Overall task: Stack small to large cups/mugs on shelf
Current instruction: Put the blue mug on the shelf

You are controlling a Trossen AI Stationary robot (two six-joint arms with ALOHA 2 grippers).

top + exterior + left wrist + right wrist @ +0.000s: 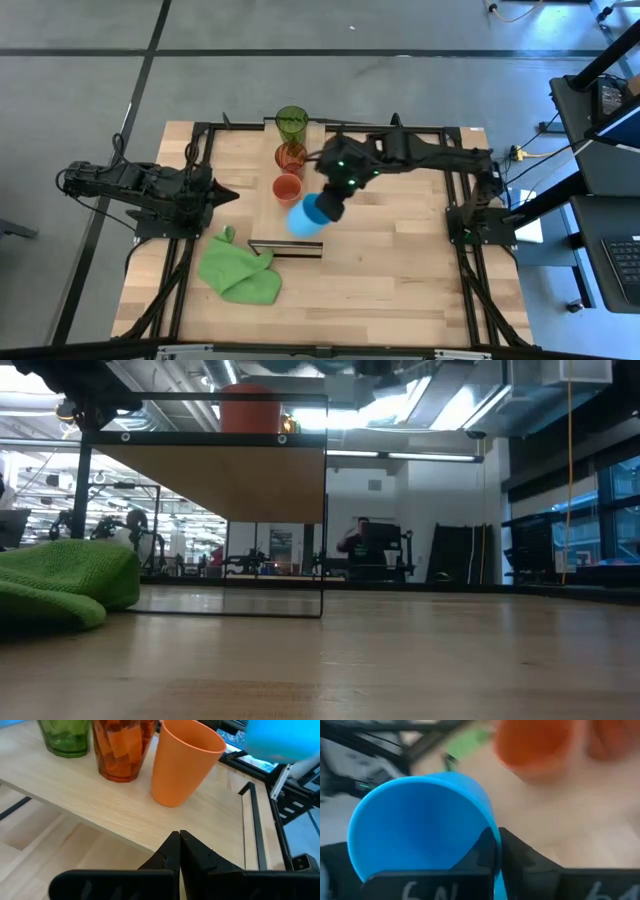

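On the light-wood shelf three cups stand upright in a row: the green tumbler at the far end, then the red-orange tumbler, then the small red cup. They also show in the left wrist view, the green tumbler, the red-orange tumbler and the small cup. My right gripper is shut on the light-blue mug above the shelf's near part. My left gripper is shut and empty, left of the shelf. My right gripper pinches the light-blue mug's wall at its rim, one finger inside the mug and one outside. The mug is lifted clear of the shelf. Its open mouth faces the wrist camera.
A crumpled green cloth lies on the tabletop near the shelf's near-left corner and fills the left of the low view. Black frame rails run along the table's left and right sides. Bare tabletop lies right of the shelf.
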